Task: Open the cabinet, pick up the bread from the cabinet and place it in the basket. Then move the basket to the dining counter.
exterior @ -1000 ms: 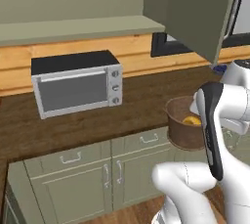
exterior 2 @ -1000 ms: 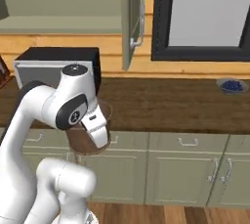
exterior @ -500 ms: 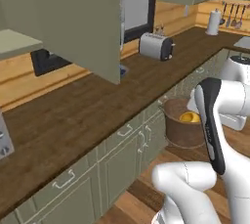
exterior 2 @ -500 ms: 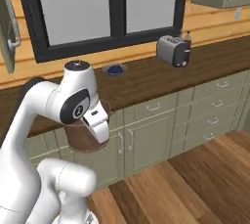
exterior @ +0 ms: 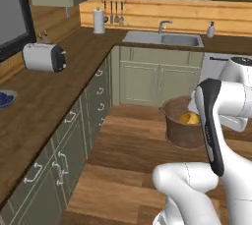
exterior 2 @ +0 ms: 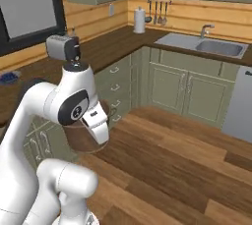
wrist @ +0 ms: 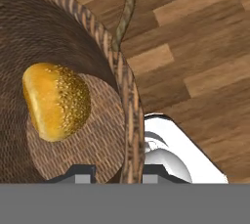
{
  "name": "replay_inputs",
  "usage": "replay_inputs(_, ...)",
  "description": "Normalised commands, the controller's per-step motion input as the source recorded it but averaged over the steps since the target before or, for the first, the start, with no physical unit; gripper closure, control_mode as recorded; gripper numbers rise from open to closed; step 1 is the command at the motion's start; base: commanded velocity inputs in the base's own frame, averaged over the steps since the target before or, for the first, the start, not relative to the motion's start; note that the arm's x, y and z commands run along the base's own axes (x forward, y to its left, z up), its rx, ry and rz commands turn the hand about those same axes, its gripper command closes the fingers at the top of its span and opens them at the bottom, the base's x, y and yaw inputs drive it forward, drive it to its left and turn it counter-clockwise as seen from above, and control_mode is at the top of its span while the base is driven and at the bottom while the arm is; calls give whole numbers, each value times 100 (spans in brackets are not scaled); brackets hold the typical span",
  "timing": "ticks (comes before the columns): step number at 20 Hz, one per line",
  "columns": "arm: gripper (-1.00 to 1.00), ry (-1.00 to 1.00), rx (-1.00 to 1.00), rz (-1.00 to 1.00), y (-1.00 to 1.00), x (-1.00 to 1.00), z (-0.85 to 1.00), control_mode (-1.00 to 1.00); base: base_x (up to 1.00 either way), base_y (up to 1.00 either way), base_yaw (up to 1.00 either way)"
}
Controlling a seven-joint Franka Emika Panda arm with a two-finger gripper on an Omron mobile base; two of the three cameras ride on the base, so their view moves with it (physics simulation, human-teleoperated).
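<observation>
2 dark fingertips (wrist: 80, 173) of the gripper (wrist: 117, 175) pinch the basket (wrist: 128, 100) wall between them, lifting it above the wooden floor (wrist: 195, 47); the bread (wrist: 56, 100) lies inside, just ahead.

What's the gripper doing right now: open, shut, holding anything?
Gripper: shut on the basket, one finger on each side of its woven rim; the bread lies inside the basket.

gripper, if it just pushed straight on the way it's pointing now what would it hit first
The gripper already straddles the basket wall, one finger on each side, so it would probably slide further down that wall. Past it lies the wooden floor, though depth is hard to judge.
</observation>
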Motion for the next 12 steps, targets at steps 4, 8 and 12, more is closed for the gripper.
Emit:
replay_inputs(4, 100, 0, 0, 0, 0, 0, 0, 100, 17, -96, -71)
replay_inputs(8, 100, 0, 0, 0, 0, 0, 0, 100, 29, -100, -61)
replay_inputs(12, 100, 0, 0, 0, 0, 0, 0, 100, 27, -100, -63)
